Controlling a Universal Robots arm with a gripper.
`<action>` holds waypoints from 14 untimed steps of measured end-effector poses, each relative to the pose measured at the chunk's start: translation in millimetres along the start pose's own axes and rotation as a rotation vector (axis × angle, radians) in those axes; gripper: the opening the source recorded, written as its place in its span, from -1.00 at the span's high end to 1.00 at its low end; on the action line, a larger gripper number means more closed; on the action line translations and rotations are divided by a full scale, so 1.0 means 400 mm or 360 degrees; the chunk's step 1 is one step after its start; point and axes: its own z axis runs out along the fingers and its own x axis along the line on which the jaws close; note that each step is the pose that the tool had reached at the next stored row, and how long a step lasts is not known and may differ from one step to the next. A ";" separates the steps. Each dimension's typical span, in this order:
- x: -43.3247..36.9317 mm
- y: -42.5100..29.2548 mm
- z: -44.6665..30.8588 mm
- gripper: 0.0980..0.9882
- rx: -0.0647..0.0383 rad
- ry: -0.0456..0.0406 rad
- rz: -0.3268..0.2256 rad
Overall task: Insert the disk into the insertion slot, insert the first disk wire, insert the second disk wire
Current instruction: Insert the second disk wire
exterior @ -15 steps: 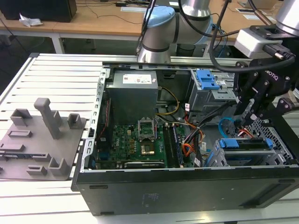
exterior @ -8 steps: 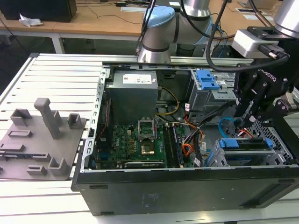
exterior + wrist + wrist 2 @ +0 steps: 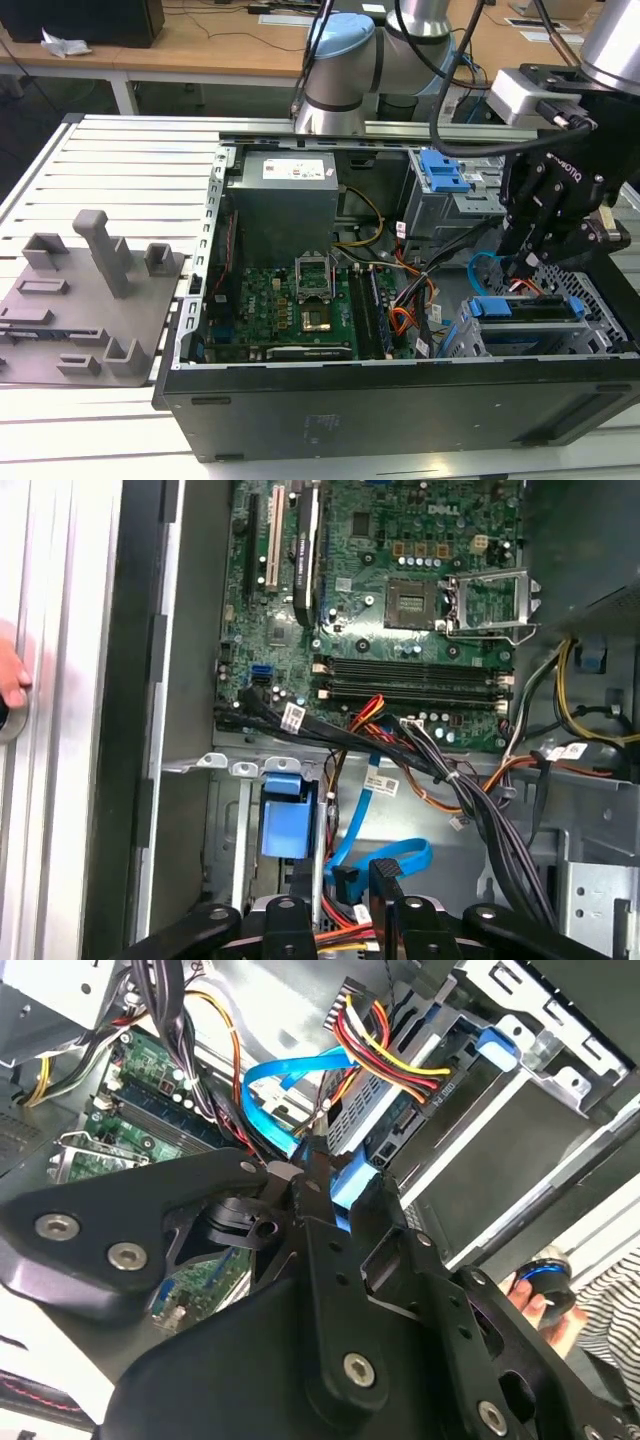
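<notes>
Fingertips of the black gripper are open around the dark plug end of the second disk wire, a flat light-blue cable, as seen in the second wrist view. From the plug the cable loops up and away over the motherboard edge, then bends back toward the drive area. In the first wrist view the same cable curves in a loop just above the gripper, its plug between the two open dark fingers.

The disk, in its bright blue carrier, sits inside the insertion slot, the grey perforated cage at the exterior view's right, near the front corner of the open computer case. The carrier handle bar faces the case interior. In the exterior view the gripper hangs just above and behind the seated disk.

A plug with red, yellow and black wires is seated at the rear of the disk in the second wrist view, just beside the blue plug.

The motherboard lies on the case floor, with the grey power supply behind it. A taller grey cage bearing a blue latch stands behind the gripper. A grey fixture plate rests on the table at the exterior view's left, well apart from the case.

A person's hand shows beside the case in the second wrist view.
</notes>
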 end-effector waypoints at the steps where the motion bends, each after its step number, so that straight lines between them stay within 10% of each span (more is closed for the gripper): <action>1: 0.000 0.000 0.005 0.41 0.0000 0.0000 0.0004; 8: 0.000 0.000 0.012 0.41 -0.0001 0.0003 0.0007; 14: 0.001 0.000 0.012 0.85 -0.0001 0.0005 0.0007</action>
